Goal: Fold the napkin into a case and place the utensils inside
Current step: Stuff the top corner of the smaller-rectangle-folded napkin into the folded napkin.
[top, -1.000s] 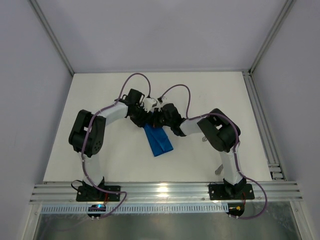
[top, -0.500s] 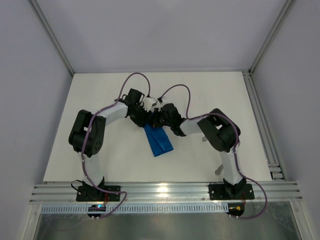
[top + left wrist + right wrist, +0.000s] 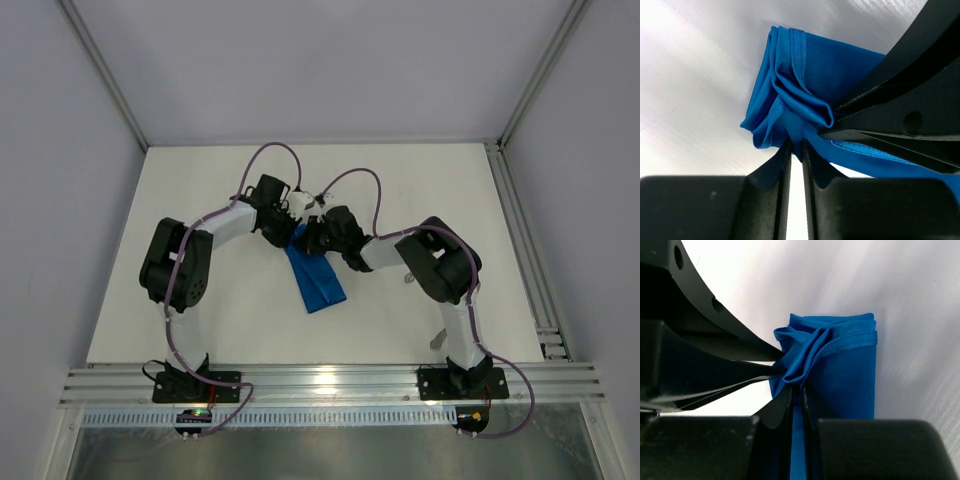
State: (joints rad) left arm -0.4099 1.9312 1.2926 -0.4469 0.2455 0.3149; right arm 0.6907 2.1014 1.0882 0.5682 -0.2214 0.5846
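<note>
The left gripper (image 3: 796, 150) has its fingers pressed nearly together on a raised pleat of the napkin (image 3: 807, 75). The right gripper (image 3: 796, 392) pinches the same bunched end from the opposite side, its fingers just as tight. The two sets of tips almost touch.

From above, the napkin lies mid-table (image 3: 220, 320) as a narrow folded strip. Its long axis runs from the held far-left end, between the wrists, down to a free near-right end, with a crease along its length.

This looks like the folding step, with the far end gathered for another fold or for straightening. The next move probably calls for both arms to travel together with even pull, laying the end flat without dragging the strip.

A silver utensil (image 3: 437, 341) shows by the right arm, well apart from the cloth.
</note>
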